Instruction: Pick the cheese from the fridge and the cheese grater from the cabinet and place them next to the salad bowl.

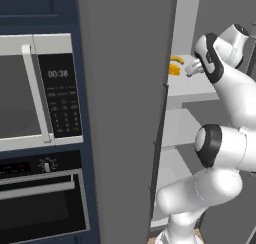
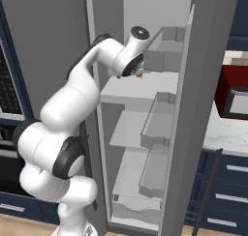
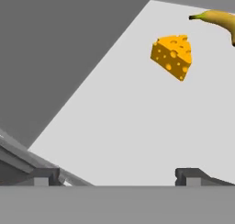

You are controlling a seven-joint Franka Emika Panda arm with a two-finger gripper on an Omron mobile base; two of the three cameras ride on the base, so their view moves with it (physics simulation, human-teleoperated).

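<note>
Fridge (image 1: 125, 113) door stands open, its flat grey face filling the middle of frame. Through the gap at 2 o'clock: pale shelf (image 1: 187, 88) carrying the cheese (image 1: 173, 69), with a banana (image 1: 177, 59) just behind it. Arm (image 1: 220, 153) rises from 5 o'clock and reaches onto that shelf; its hand sits just right of the cheese, jaws not discernible here. At 9 o'clock, microwave (image 1: 40, 90) reading 00:38; oven (image 1: 42, 198) below it at 7 o'clock, set in navy cabinetry.
</note>
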